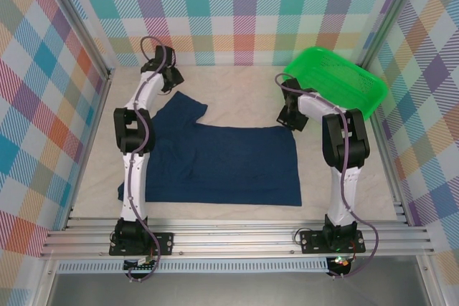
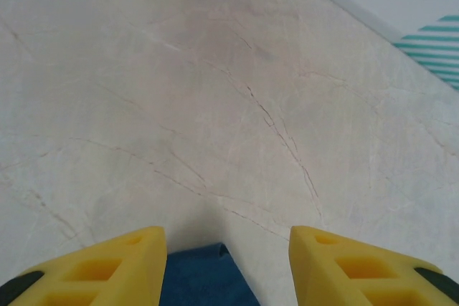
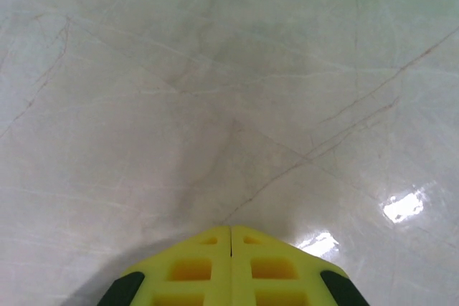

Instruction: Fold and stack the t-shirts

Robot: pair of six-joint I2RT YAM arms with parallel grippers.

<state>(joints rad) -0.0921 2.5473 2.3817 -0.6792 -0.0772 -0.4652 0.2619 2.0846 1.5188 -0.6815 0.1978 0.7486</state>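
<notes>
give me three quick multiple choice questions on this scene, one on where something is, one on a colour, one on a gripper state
1. Where on the table is the green basket?
A. near left corner
B. far right corner
C. middle of the table

2. What colour is the t-shirt?
A. dark navy blue
B. red
C. white

3. How does the right gripper stand?
A. wide open
B. clamped on the basket
C. shut

Answers:
1 B, the top view shows the basket up against the far right walls.
2 A, the cloth spread between the arms is dark navy blue.
3 C, in the right wrist view its two yellow fingers press together with no gap.
</notes>
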